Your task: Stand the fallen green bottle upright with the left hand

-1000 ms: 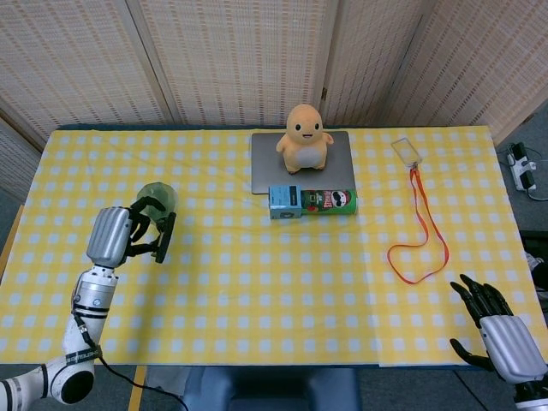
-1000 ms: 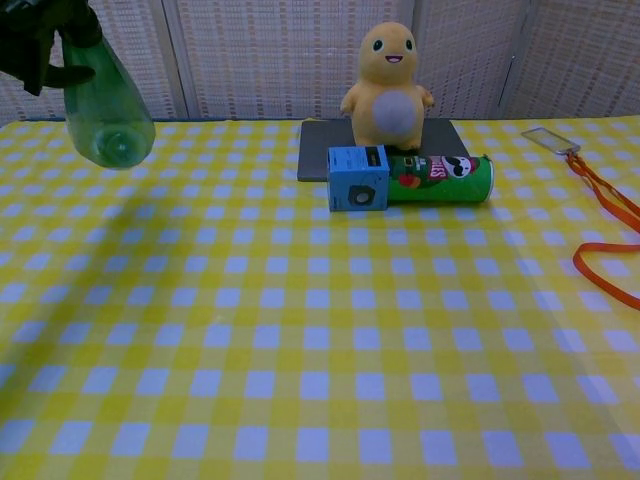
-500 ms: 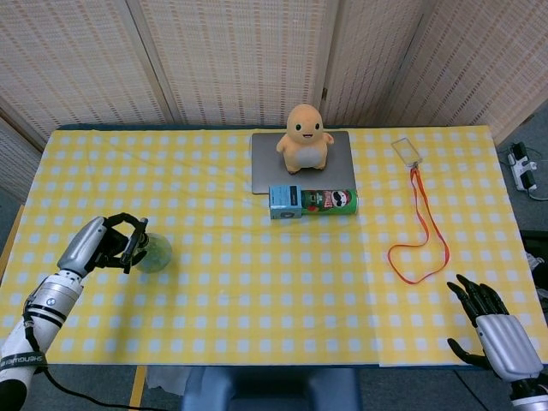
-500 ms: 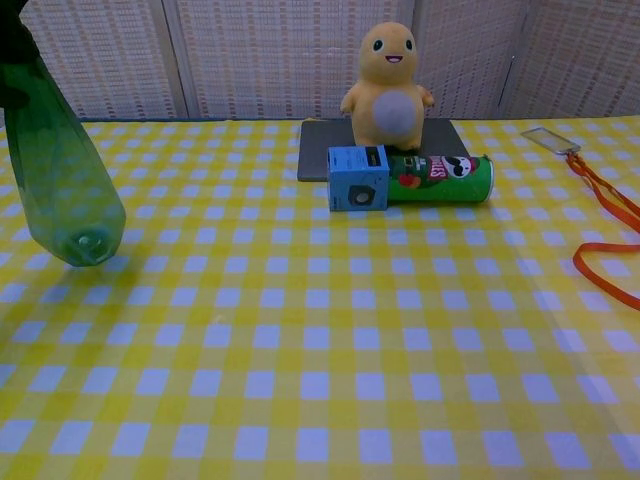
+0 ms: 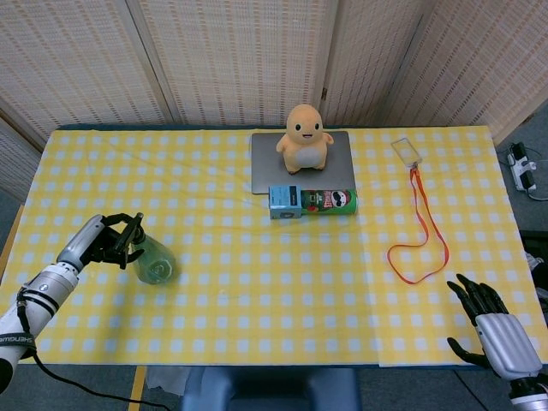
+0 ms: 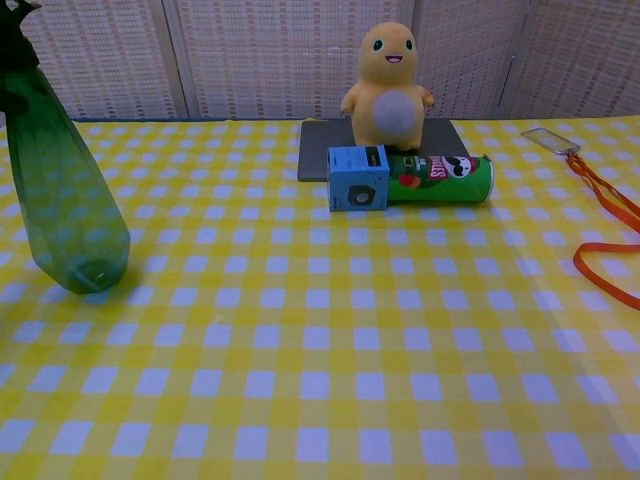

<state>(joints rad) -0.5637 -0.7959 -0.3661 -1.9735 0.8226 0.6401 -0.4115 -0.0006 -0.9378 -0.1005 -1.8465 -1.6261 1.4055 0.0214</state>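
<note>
The green bottle point(image 5: 154, 262) is at the left end of the bench point(image 5: 257, 308), well to the left of the plush toy point(image 5: 303, 137) and nearer the front edge, its base down on the yellow checked cloth point(image 6: 320, 340) or very close to it and its body leaning a little. The left hand point(image 5: 110, 245) grips it near the neck, fingers curled around the top; in the chest view only a dark bit of that hand shows at the upper left corner above the bottle point(image 6: 62, 205). To finish this step well, I judge the hand should bring the neck straight over the base so the bottle stands plumb, press lightly down so the base sits flat on the cloth, then loosen the fingers slowly and draw away sideways without brushing the neck, since a tall narrow bottle would tip easily. The right hand point(image 5: 498, 330) rests far to the right of the plush toy at the front corner, fingers spread and holding nothing. Counted: one green bottle, one plush toy, one grey pad point(image 5: 265, 167) under the toy, one green crisp can point(image 5: 327, 202) lying just in front of the toy, one blue box point(image 5: 284, 203) touching the can's left end, one orange lanyard point(image 5: 421, 231) with one clear badge holder point(image 5: 406, 151), and two hands.
</note>
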